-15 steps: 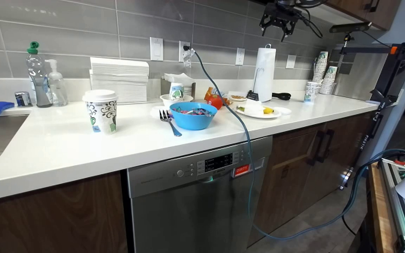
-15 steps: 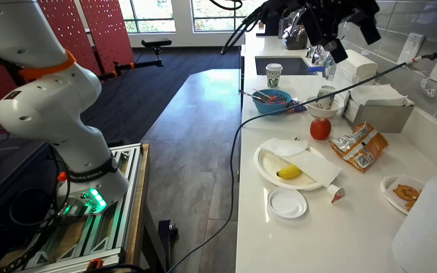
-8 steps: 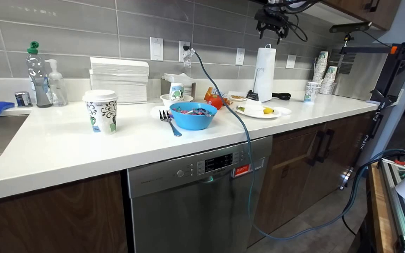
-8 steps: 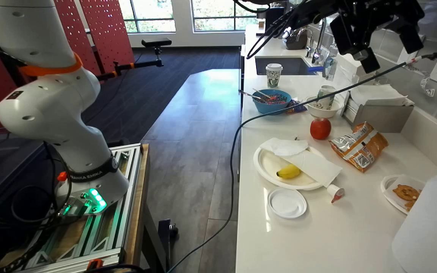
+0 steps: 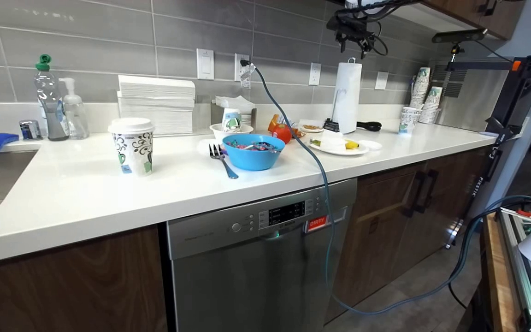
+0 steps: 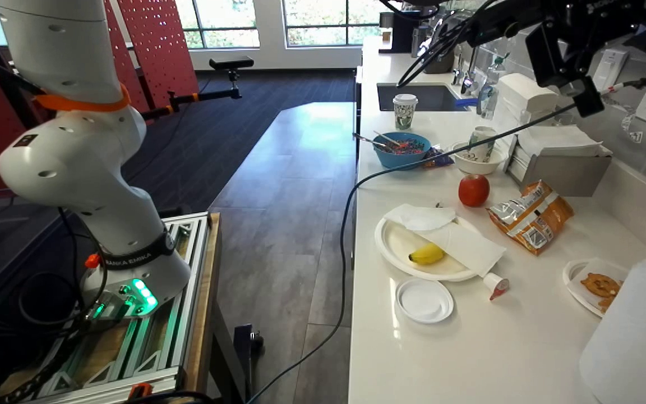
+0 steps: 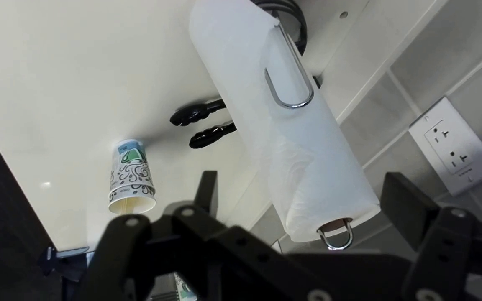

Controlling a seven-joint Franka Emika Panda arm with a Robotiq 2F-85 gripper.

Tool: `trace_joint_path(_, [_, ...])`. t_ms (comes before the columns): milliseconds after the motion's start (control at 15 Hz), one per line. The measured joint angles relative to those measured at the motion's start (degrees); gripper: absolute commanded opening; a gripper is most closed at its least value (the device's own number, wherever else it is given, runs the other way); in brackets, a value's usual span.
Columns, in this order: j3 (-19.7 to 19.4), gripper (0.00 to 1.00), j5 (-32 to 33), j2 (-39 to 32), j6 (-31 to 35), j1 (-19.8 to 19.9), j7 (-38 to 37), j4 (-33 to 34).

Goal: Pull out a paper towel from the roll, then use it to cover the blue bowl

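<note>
Two fingers of the tool stand spread wide, and in our wrist view the upper end of the roll shows between them. We have the tool high over the tabletop, above the level of the roll's top. Roll upright, wire loop at its top, bent wire arm along its side. Paper towel wound on the roll; we note a sheet's edge near the top end. Close by, black tongs, partly hidden by the roll, and patterned cups, one nested in another.

Blue bowl sits well apart from the roll, its mouth bare, small colourful items inside, a fork just beside it. In an exterior view we find, between bowl and roll, a red fruit, an orange bag and a white plate holding a banana and white paper. Past the bowl, a lidded cup stands upright on the tabletop. We trace a dark cable from the wall outlet over the tabletop's front edge.
</note>
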State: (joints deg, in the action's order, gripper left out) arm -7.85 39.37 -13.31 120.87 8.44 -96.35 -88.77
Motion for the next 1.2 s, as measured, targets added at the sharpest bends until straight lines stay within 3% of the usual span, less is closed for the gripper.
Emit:
trace_joint_path(1000, [-8.2, 1.0, -5.4, -19.7, -5.7, 0.6, -1.0, 21.3])
trace_joint_path(1067, [-8.6, 0.97, -5.6, -20.6, -6.8, 0.6, -0.3, 22.5])
trace_joint_path(1200, [-9.0, 0.72, -5.8, -22.0, -10.0, 0.7, 1.2, 24.5])
